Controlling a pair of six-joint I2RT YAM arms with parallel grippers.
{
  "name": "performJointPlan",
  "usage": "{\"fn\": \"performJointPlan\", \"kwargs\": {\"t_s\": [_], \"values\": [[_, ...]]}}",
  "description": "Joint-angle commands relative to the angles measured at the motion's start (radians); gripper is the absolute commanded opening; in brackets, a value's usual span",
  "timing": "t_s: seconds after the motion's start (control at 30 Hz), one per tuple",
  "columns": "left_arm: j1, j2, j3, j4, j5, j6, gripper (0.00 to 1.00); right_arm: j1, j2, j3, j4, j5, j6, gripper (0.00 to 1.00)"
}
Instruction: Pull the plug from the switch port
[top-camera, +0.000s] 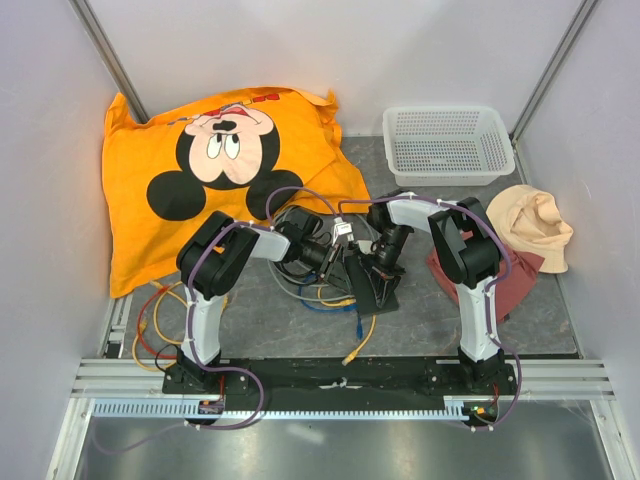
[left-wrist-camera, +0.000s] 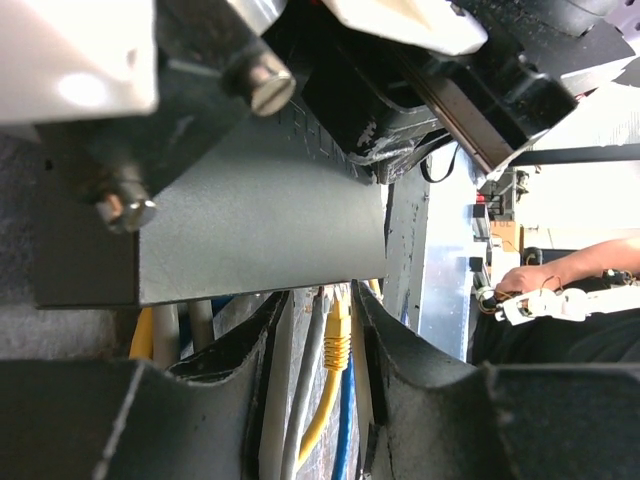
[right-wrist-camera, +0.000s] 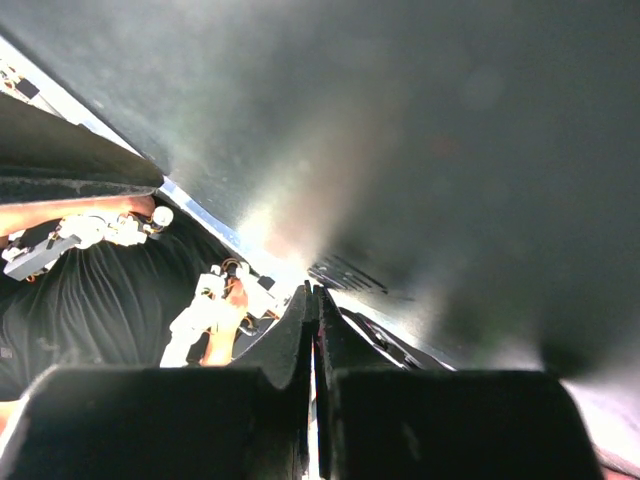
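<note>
Switch (top-camera: 370, 288): mid-table (top-camera: 430, 330), tilted, between both arms, over loose cables (top-camera: 325, 302).
Left tool (left-wrist-camera: 320, 305): fingers apart, straddling yellow plug (left-wrist-camera: 337, 340) at switch edge.
Right tool (right-wrist-camera: 314, 300): fingers together, close to switch face.

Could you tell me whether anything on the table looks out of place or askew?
Yes: the switch looks tipped up rather than lying flat, and loose cables sprawl in a tangle beside it.
</note>
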Motion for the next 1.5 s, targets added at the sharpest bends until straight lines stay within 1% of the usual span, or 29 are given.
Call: {"fn": "performJointPlan", "kwargs": {"t_s": [0.0, 0.2, 0.33, 0.5, 0.67, 0.9, 0.97, 1.1, 1.13, 1.27, 1.33, 1.47], "values": [[-0.003, 0.019, 0.035, 0.048, 0.006, -0.045, 0.34, 0.001, 0.141, -0.04, 0.409, 0.259, -0.018, 0.0], [-0.01, 0.002, 0.021, 0.044, 0.003, -0.022, 0.34, 0.001, 0.159, -0.03, 0.406, 0.259, -0.015, 0.0], [-0.021, 0.002, 0.038, -0.005, -0.028, -0.002, 0.33, -0.001, 0.164, -0.027, 0.406, 0.261, -0.014, 0.0], [-0.029, 0.007, 0.05, -0.031, -0.045, 0.009, 0.36, 0.001, 0.162, -0.026, 0.406, 0.261, -0.014, 0.0], [-0.029, 0.013, 0.055, -0.038, -0.046, 0.01, 0.41, -0.001, 0.159, -0.023, 0.407, 0.261, -0.011, 0.0], [-0.024, 0.005, 0.047, -0.035, -0.048, 0.012, 0.41, -0.015, 0.113, -0.046, 0.404, 0.242, -0.009, 0.0], [-0.022, 0.01, 0.05, -0.035, -0.046, 0.012, 0.39, -0.016, 0.119, -0.047, 0.406, 0.239, -0.007, 0.0], [-0.019, 0.019, 0.054, -0.039, -0.042, 0.012, 0.37, -0.016, 0.121, -0.033, 0.403, 0.252, 0.002, 0.0], [-0.018, 0.02, 0.052, -0.041, -0.04, 0.015, 0.35, -0.018, 0.113, -0.033, 0.403, 0.258, 0.005, 0.0], [-0.016, 0.025, 0.054, -0.041, -0.037, 0.016, 0.32, -0.019, 0.113, -0.046, 0.407, 0.246, 0.005, 0.0], [-0.016, 0.026, 0.055, -0.041, -0.037, 0.015, 0.32, -0.021, 0.121, -0.041, 0.407, 0.244, 0.005, 0.0], [-0.018, 0.026, 0.055, -0.041, -0.037, 0.013, 0.36, -0.019, 0.133, -0.029, 0.404, 0.244, 0.006, 0.0]]}}
